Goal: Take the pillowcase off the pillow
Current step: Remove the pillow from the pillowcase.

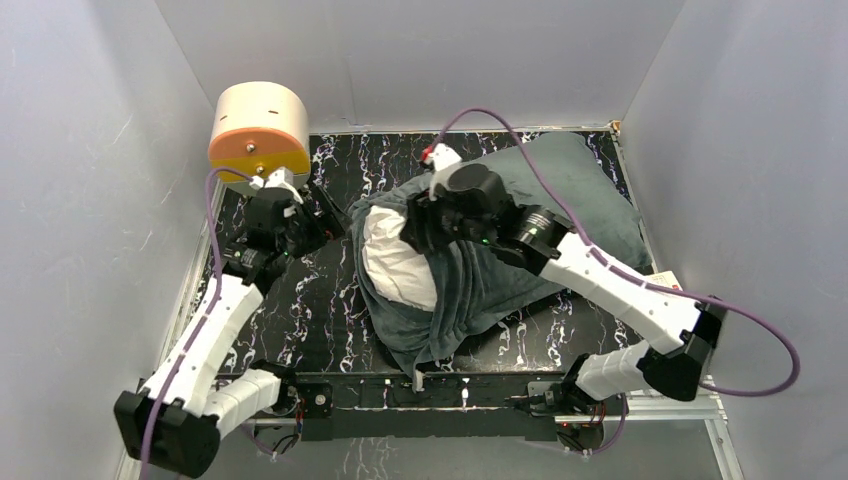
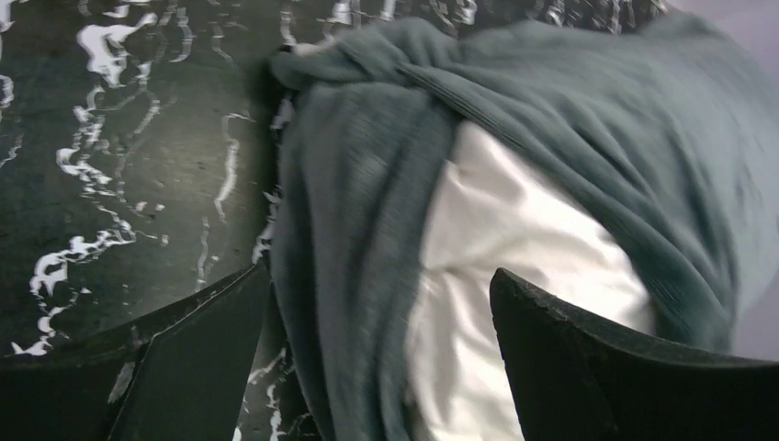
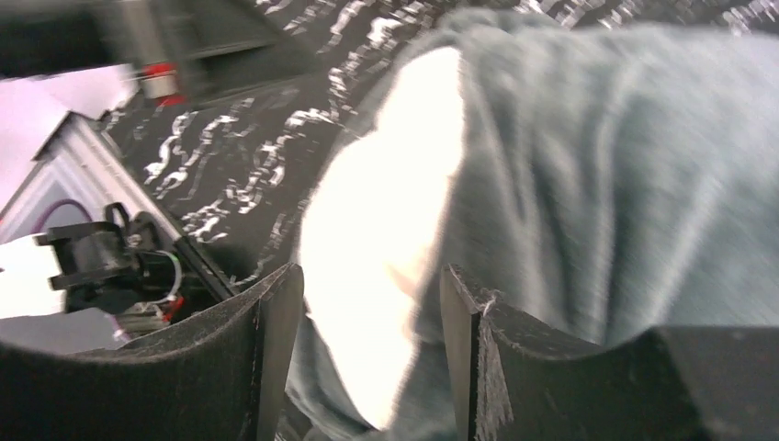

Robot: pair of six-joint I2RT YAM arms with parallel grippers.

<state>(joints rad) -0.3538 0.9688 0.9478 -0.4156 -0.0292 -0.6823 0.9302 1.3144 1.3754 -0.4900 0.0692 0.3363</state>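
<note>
Black, white-veined table (image 1: 300, 320), boxed in by pale walls, is carrying everything I am logging from my station

Item one: pillowcase (image 1: 480, 290), grey-green face outward, is lying from the table's middle back toward its far right corner, and is bunching into loose folds toward the near edge

Item two: pillow (image 1: 395, 260) is sitting inside that cover, its white end bulging out of the opening on the side facing the left edge

Item three: left gripper (image 1: 335, 215) is hovering just left of the exposed white end, its jaws standing wide apart and gripping nothing that I am seeing

Item four: right gripper (image 1: 420, 225) is hanging over the pillow where white meets fabric, its jaws parted as well, with nothing clamped between them

Item five: cream-and-orange cylinder (image 1: 260, 130) is standing at the far left corner
</note>
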